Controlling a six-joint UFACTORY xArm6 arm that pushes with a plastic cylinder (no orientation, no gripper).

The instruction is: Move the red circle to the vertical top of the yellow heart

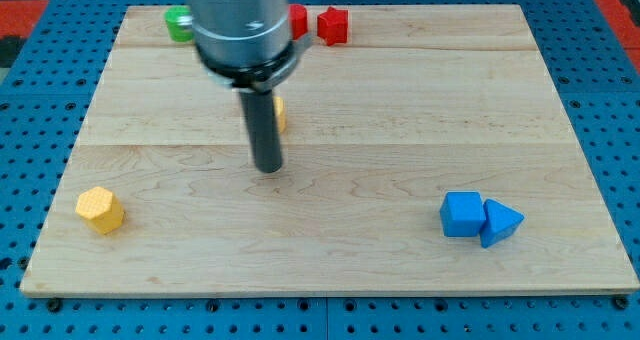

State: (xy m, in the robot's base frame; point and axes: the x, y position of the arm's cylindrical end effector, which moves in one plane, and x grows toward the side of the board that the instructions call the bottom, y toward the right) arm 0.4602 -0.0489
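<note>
My tip rests on the wooden board, a little left of the middle. A yellow block shows as a sliver just to the right of the rod, above the tip; its shape is hidden. A red block at the view's top is partly hidden behind the arm's body, so I cannot tell its shape. A second red block, star-like, sits just to its right. Both red blocks lie well above the tip.
A green block sits at the view's top left, partly behind the arm. A yellow hexagon lies at the bottom left. A blue cube and a blue triangle touch at the bottom right.
</note>
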